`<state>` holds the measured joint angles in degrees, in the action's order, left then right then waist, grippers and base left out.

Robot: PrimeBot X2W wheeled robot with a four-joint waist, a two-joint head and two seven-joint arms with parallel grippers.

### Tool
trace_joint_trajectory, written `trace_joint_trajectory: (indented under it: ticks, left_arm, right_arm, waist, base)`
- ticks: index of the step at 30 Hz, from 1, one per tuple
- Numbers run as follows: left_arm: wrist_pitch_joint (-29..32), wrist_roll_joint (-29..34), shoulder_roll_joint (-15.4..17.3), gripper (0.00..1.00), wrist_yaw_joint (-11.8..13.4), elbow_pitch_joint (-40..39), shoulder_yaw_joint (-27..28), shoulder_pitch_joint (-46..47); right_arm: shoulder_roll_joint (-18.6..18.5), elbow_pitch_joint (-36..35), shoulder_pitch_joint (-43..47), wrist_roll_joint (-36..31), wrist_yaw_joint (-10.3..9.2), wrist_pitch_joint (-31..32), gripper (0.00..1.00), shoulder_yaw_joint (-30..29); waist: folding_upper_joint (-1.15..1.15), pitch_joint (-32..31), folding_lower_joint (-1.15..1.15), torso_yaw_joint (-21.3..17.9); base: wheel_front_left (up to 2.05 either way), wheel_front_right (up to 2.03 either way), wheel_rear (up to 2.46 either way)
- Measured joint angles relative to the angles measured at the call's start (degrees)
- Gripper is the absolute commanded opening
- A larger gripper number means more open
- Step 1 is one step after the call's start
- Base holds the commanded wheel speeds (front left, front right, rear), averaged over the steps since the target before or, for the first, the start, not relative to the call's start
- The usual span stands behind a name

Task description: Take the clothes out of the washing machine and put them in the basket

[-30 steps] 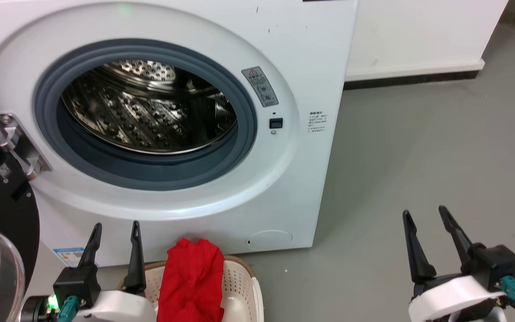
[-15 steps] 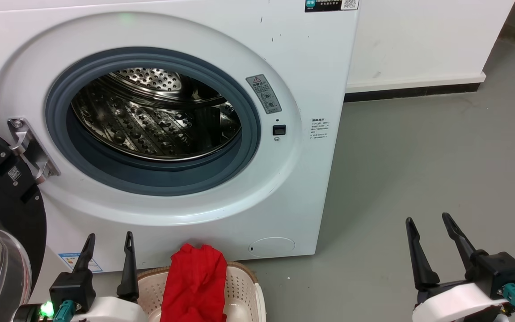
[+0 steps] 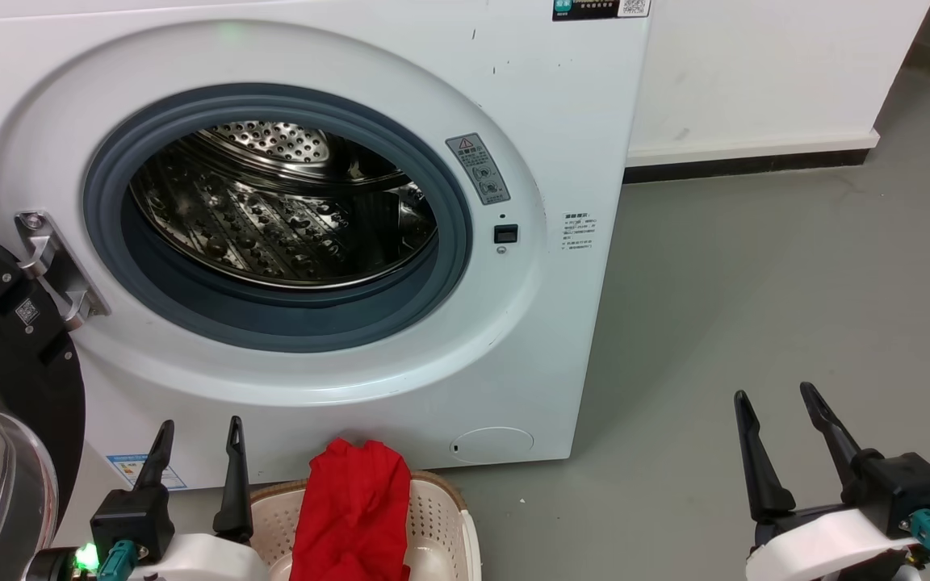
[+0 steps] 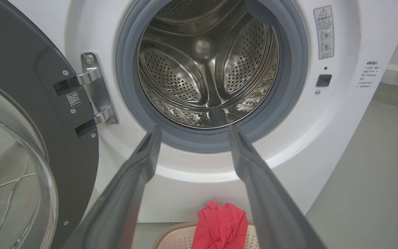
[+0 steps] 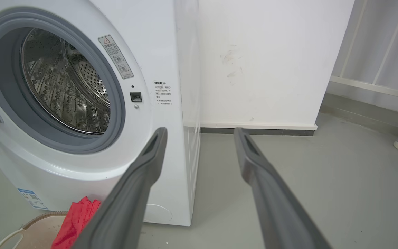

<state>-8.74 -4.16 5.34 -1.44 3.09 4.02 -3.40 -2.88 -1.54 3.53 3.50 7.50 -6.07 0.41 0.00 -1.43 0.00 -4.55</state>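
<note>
Both grippers empty, red clothes in the basket beside the left one

The left gripper (image 3: 200,423) was spread wide and held nothing, and so was the right gripper (image 3: 775,392). The clothes (image 3: 356,500) lay draped over the far rim of the basket (image 3: 439,516), just right of the left gripper and well apart to the right gripper's left. Their long axis ran away from the fingers toward the washing machine (image 3: 513,339). Its drum (image 3: 271,210), ahead of and above the left gripper, showed no fabric. The left arm was nearer both, and the unloading looked finished.
</note>
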Motion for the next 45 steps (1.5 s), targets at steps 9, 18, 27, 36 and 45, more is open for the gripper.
trace_joint_trajectory:
  ticks: [9,18,27,36,45]
  left_arm:
    - [0.6,-1.3,-0.4,0.0,-0.1,2.7,0.2,-0.3]
    - [3.0,-14.1,-0.5,0.0,-0.9,4.2,0.8,0.3]
    - [4.1,-23.5,-0.7,0.0,-1.6,4.7,0.7,1.4]
    - [5.6,-31.9,-0.9,0.0,-2.1,5.5,0.8,2.3]
    - [6.9,-39.5,-1.1,0.0,-2.6,6.2,1.1,3.0]
  right_arm:
    - [0.0,1.6,1.1,1.6,0.0,0.1,0.0,0.4]
    - [-0.5,3.7,0.6,15.5,0.0,1.1,0.0,0.3]
    - [-0.9,5.3,-0.8,25.3,0.0,2.1,0.0,0.2]
    - [-1.3,6.5,-1.9,34.1,0.0,2.8,0.0,0.0]
    - [-1.5,7.7,-2.7,41.9,0.0,3.6,0.0,-0.4]
  waist:
    - [0.0,0.1,0.0,0.3]
    - [0.0,0.2,0.0,0.6]
    - [0.0,0.3,0.0,1.0]
    - [0.0,0.4,0.0,1.3]
    - [0.0,0.5,0.0,1.6]
  base:
    - [0.0,0.0,0.0]
    - [0.0,0.0,0.0]
    - [0.0,0.0,0.0]
    - [0.0,0.0,0.0]
    - [0.0,0.0,0.0]
